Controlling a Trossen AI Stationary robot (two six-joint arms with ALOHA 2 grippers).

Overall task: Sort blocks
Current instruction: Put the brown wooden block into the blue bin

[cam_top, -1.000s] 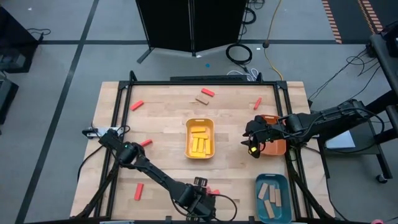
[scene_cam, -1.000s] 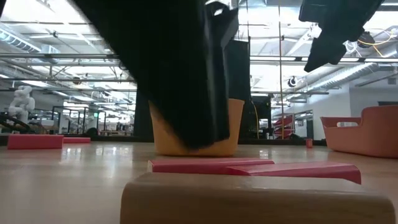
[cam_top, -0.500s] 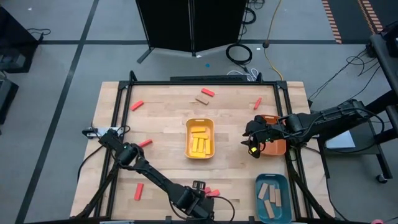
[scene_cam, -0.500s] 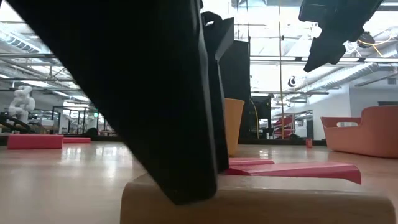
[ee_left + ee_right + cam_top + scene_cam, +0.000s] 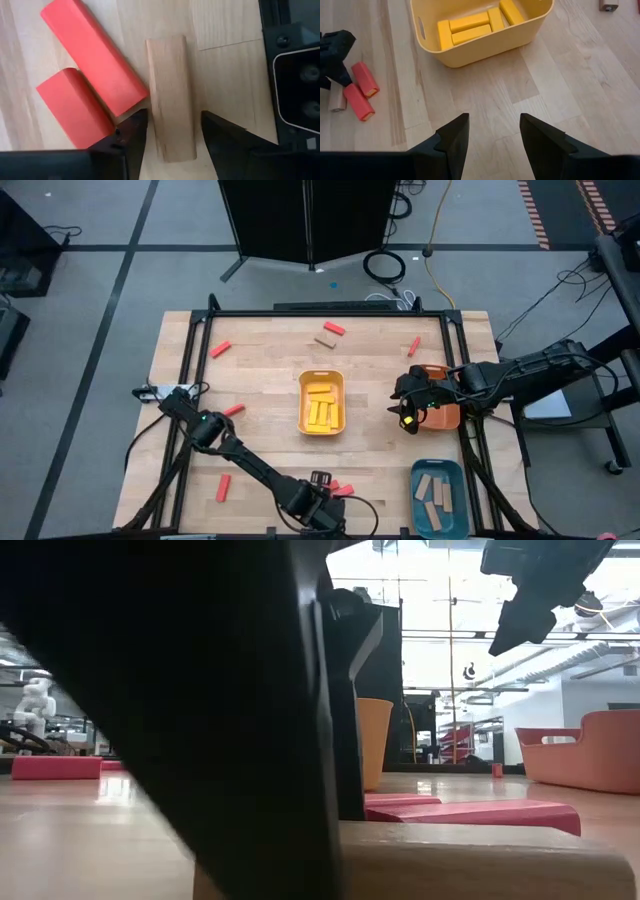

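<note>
Since the earlier frames, the left gripper [image 5: 170, 131] had been brought lower over the tan block [image 5: 170, 95] at the table's near edge, so that more of the low view was filled by its dark body; the right arm had not shifted. In the left wrist view the left gripper's fingers were seen spread apart, one on each side of the tan block's near end, with narrow gaps left between pads and wood, so the block was straddled but not visibly clamped. The tan block lay flat on the wooden table [image 5: 260, 380], just beside two red blocks [image 5: 92, 70], one of which touched its long side.

The right gripper [image 5: 492, 131] was held open and empty above bare table beside the orange tray [image 5: 445, 412], near the table's right edge. Yellow blocks [image 5: 321, 403] were gathered in the yellow tray [image 5: 302, 420] at the centre, and tan ones in the teal tray [image 5: 416, 505]. Further red blocks [image 5: 221, 349] were scattered over the table's far and left parts.
</note>
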